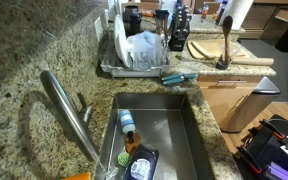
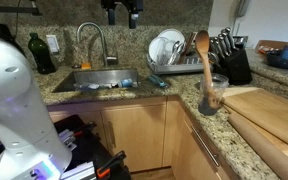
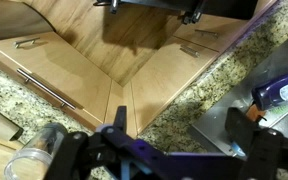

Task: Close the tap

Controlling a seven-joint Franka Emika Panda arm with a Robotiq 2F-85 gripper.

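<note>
Contact with the tap (image 1: 68, 110) was not yet made. The tap stood on the granite bench (image 1: 24, 130) beside the sink (image 1: 179, 130), its spout reaching over the basin. The pincer (image 2: 121, 14) hung high above, well apart, spread and empty. Whether water ran could not be told. The whole task remained: descent to the side lever (image 1: 84, 103) and its closing.

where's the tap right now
In an exterior view the tap slants up from the granite counter along the left side of the sink, with the dish rack beyond the sink's far end.
</note>
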